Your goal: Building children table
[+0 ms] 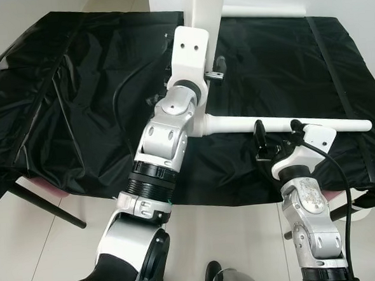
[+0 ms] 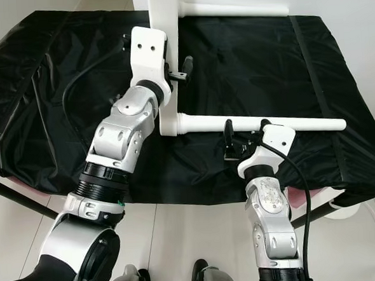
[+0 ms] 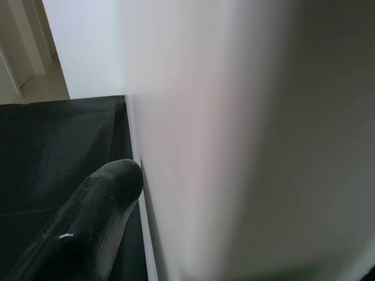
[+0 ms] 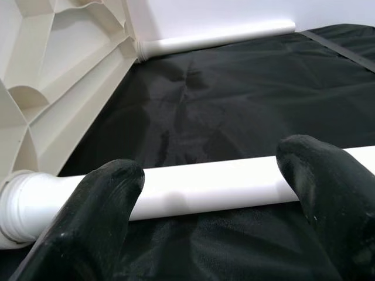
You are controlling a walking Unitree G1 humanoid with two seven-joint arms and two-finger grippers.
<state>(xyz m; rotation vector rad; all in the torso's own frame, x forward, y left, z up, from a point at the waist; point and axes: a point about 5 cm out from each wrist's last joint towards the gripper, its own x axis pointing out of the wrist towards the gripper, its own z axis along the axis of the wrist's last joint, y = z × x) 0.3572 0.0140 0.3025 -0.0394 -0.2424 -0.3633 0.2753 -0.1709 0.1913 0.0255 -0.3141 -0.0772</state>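
A white table top stands on edge on a black-covered surface. One white leg juts from its near corner, lying level toward the right. A second leg lies further back. My left gripper is at the panel's edge, one black finger pressed against the white face, the other hidden behind the panel. My right gripper is open at the near leg, its two fingertips spread wide along the tube, close to it near the socket end.
Black sheeting covers the whole work surface and hangs over its front edge. Dark frame legs and something pink show below the left corner. White tile floor lies in front, with my feet at the bottom.
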